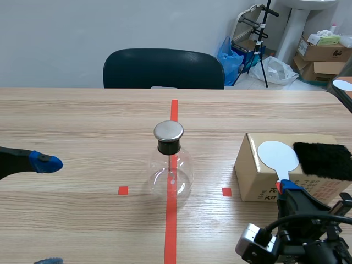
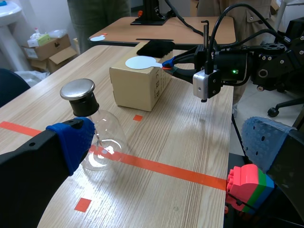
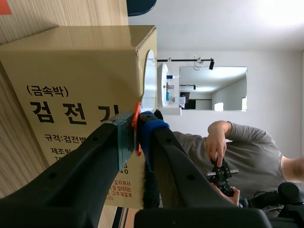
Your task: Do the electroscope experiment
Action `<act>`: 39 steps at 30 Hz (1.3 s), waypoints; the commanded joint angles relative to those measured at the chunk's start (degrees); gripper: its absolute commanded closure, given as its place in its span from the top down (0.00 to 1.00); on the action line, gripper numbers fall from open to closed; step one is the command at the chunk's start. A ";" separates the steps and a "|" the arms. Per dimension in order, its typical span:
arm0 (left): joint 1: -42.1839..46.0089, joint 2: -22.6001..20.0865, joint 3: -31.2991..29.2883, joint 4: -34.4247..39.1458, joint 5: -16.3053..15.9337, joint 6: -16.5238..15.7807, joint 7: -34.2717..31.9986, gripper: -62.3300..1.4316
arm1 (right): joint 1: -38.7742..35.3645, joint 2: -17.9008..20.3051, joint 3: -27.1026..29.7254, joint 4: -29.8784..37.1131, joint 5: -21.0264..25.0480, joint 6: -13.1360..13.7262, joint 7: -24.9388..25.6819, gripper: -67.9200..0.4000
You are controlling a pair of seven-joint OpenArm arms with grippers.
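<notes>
Clamping the paddle (image 1: pixel 278 155), the right end effector (image 1: pixel 285 186) sits beside the box (image 1: pixel 251 171).

the cardboard box (image 3: pixel 71 61) reads "(금속박)" and "검 전" above smaller korean print.

A dark chair (image 1: pixel 163 67) stands behind the bench's (image 1: pixel 82 126) far edge, with a blue bag (image 1: pixel 230 54), a black stand (image 1: pixel 263 44) and cardboard boxes (image 1: pixel 322 58) on the floor beyond its far right corner.

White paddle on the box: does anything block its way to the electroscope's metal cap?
Nothing visible does. The right end effector grips the white paddle; only tabletop lies between it and the electroscope.
</notes>
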 commanded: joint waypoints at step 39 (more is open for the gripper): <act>-0.02 0.28 0.02 0.13 -0.66 -0.09 -0.76 1.00 | 0.04 0.28 0.11 0.81 0.39 -3.26 1.51 1.00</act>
